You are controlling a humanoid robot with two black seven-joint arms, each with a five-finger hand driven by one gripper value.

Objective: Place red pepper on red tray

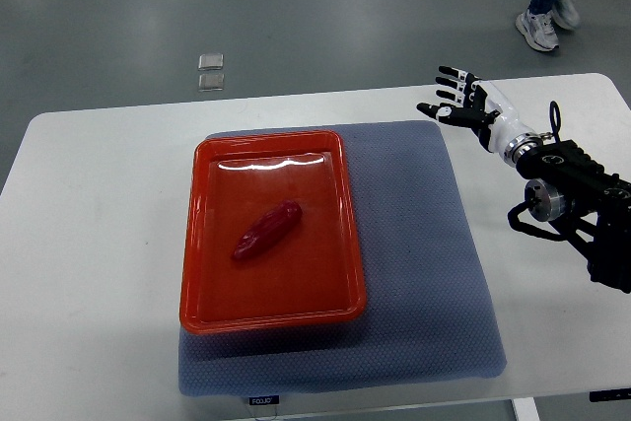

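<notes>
A red pepper (266,230) lies on its side in the middle of the red tray (202,244). The tray sits on a grey mat on the white table. My right hand (459,101) hovers over the table's far right part, well to the right of the tray, with fingers spread and holding nothing. Its arm (572,189) comes in from the right edge. The left arm is out of view.
The grey mat (424,263) covers the table's middle. The white table (99,244) has bare room left and right of the mat. A person's legs and shoes (545,22) stand on the floor beyond the table's far right. Two small clear squares (211,71) lie on the floor.
</notes>
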